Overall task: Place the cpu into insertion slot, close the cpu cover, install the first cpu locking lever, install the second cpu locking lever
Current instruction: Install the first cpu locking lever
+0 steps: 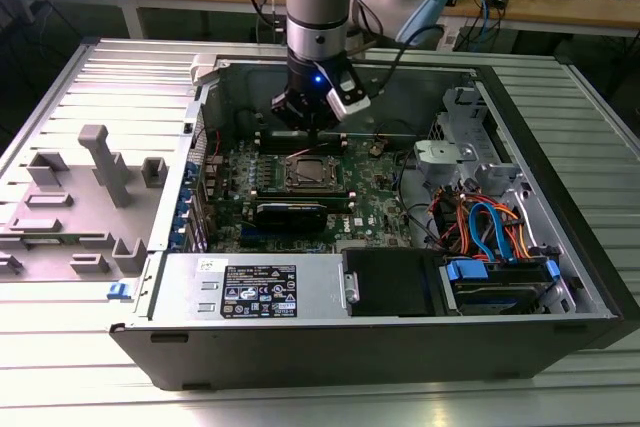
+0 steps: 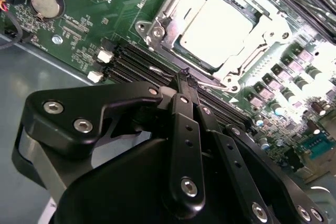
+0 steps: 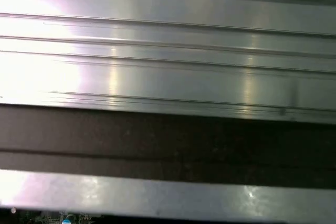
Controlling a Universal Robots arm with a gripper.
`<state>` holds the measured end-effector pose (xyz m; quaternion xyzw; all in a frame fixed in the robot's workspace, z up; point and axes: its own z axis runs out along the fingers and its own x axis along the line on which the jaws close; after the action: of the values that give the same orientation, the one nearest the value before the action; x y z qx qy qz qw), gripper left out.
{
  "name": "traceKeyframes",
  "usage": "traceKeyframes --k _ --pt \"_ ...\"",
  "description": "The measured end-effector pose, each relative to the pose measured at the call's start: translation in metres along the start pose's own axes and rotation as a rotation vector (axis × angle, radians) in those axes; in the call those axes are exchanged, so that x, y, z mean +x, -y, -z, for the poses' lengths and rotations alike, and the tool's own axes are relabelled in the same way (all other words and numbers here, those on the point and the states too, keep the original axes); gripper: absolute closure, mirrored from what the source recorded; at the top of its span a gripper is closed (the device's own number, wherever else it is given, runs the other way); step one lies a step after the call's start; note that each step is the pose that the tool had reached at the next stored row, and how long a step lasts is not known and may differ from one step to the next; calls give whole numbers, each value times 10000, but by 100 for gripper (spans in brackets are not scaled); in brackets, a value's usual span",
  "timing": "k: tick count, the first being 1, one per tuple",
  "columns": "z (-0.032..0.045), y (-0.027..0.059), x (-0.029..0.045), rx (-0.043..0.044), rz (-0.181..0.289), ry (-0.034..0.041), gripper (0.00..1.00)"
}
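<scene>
The arm reaches down into the open computer case (image 1: 560,277), its gripper (image 2: 185,77) hanging just above the green circuit board (image 2: 89,24), beside the insertion slot (image 1: 312,173). In the second wrist view the fingers (image 2: 187,129) are pressed together, holding nothing I can see. The cpu (image 2: 218,27) sits in the slot under the cpu cover (image 2: 157,24); glare washes out its top. The lever wire (image 2: 210,83) near the fingertips is hard to trace

The cpu (image 2: 218,27) sits in the insertion slot (image 2: 157,24) (cpu cover (image 2: 265,22) down).
</scene>
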<state>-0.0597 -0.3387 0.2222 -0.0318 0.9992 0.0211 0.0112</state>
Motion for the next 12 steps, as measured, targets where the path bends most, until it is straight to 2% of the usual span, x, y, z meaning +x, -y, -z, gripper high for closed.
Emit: traceKeyframes --k 5,12 --pt "-42 7 -87 -1 2 0 89" --pt "-85 9 -95 -1 0 1 89"
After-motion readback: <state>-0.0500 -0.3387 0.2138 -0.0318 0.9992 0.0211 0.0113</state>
